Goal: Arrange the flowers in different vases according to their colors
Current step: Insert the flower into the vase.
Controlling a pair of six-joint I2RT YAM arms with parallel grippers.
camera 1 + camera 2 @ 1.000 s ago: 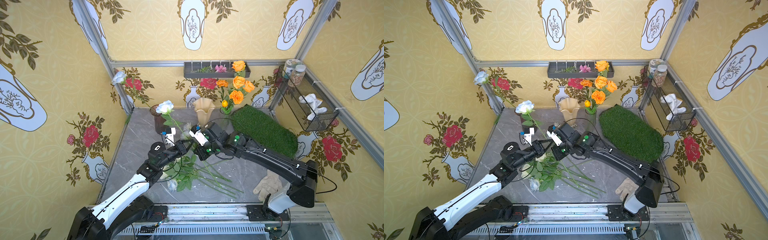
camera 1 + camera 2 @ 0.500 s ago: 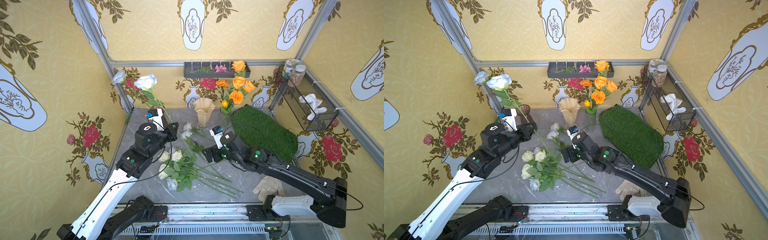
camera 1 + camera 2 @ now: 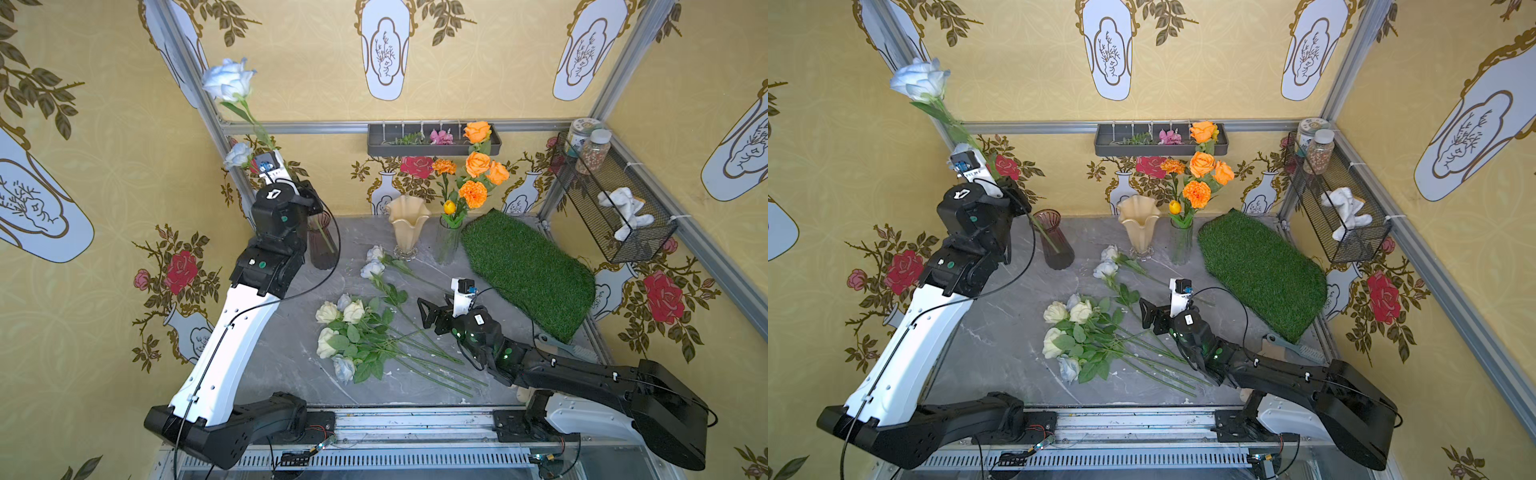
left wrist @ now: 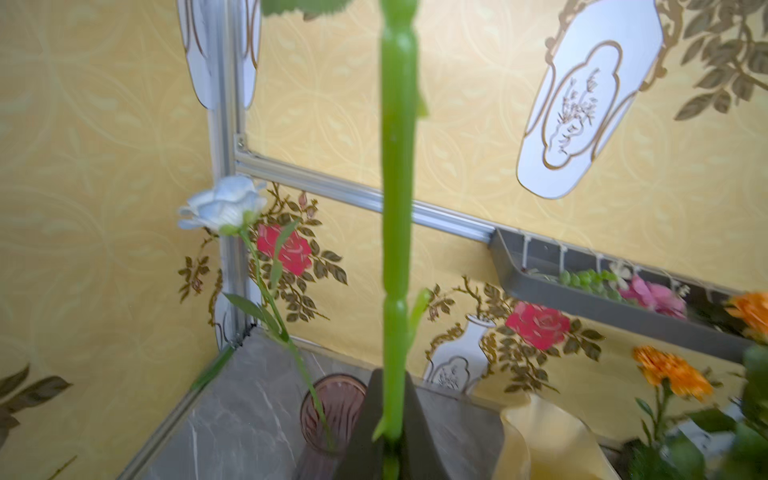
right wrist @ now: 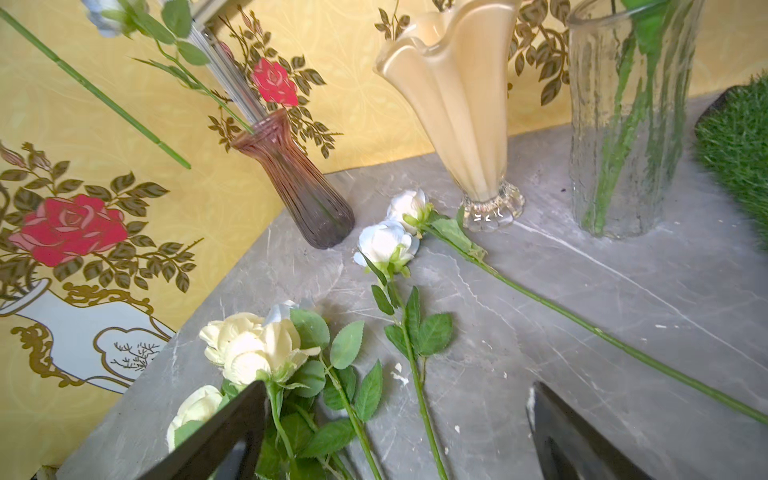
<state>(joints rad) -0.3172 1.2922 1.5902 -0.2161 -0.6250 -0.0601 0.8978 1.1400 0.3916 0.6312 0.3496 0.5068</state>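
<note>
Left fingers are gripping the pale blue rose high at upper left, probably aiming its stem into the purple vase; right fingers are hanging wide over the cream roses.

This is a robot test booth dressed up as a homely flower corner, not a lived-in room. Bare aluminium framing holds flat panels of printed wallpaper. Two robot arms, left arm and right arm, stand on a metal rail with loose cables at the front of a marble-look bench. The props look staged: artificial-looking flowers, vases, a turf mat, a wire basket and a grey wall tray.
</note>
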